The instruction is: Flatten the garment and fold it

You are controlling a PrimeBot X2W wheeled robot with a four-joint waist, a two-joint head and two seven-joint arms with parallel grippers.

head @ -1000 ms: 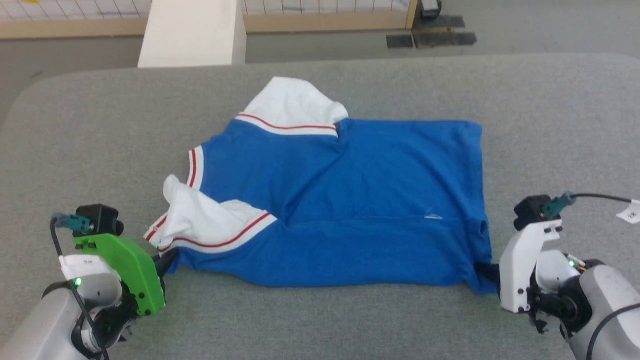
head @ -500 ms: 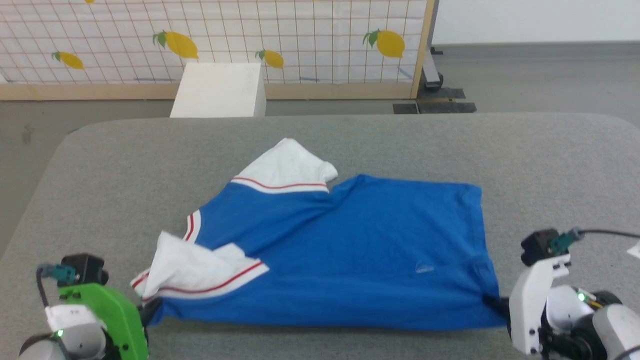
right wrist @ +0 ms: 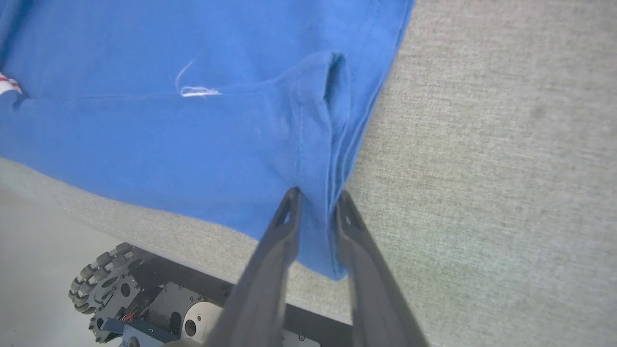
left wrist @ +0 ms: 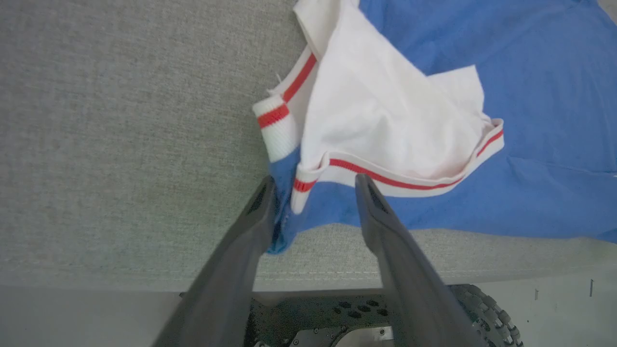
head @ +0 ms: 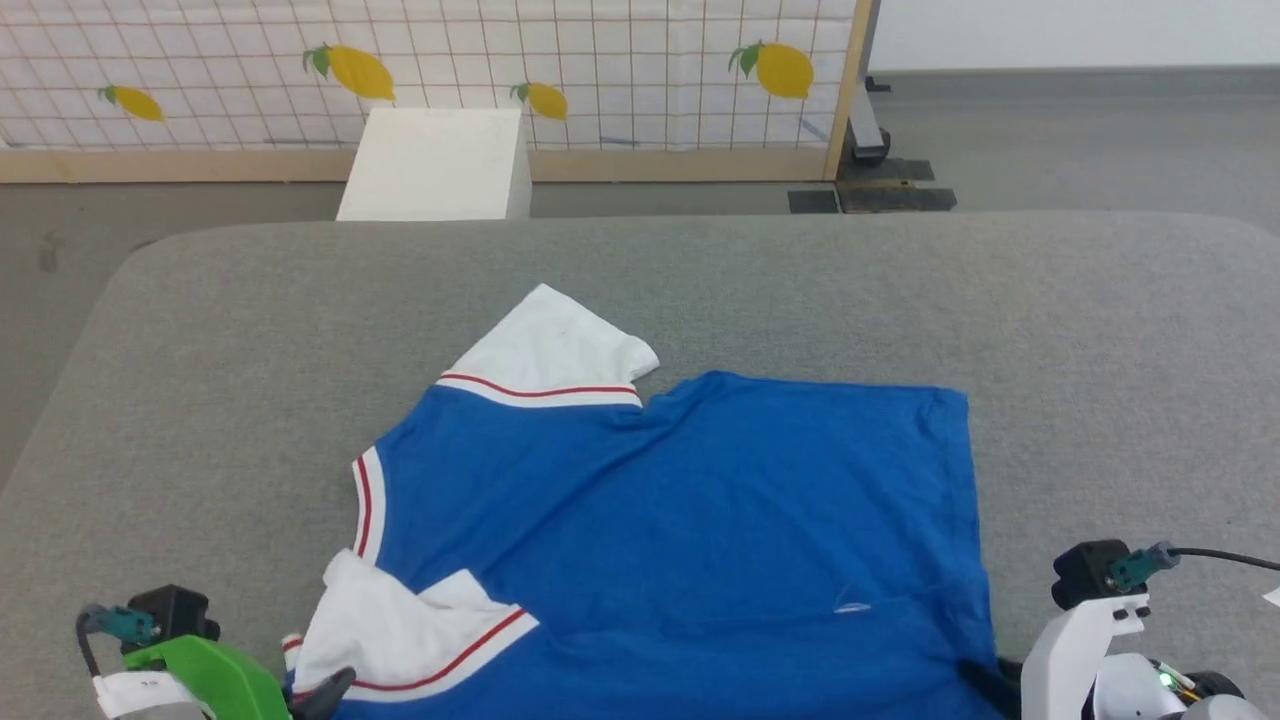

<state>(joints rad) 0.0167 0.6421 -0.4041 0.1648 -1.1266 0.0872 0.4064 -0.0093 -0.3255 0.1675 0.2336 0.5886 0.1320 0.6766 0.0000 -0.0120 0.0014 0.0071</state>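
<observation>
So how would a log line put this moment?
garment: spread on grey surface, near sleeve crumpled | left gripper: open at that sleeve | right gripper: narrow gap over hem corner, grip unclear

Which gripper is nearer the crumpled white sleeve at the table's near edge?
Left. The left gripper straddles the shirt edge just below that sleeve; the right gripper is at the hem corner, across the whole blue body.

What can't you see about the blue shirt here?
All views: underside of the garment, flat against the table.
Head view: its near edge, cut off at the bottom.
Right wrist view: whether the right end effector pinches it; cloth fills the narrow gap.
Left wrist view: what lies under the near sleeve, crumpled over itself.
</observation>
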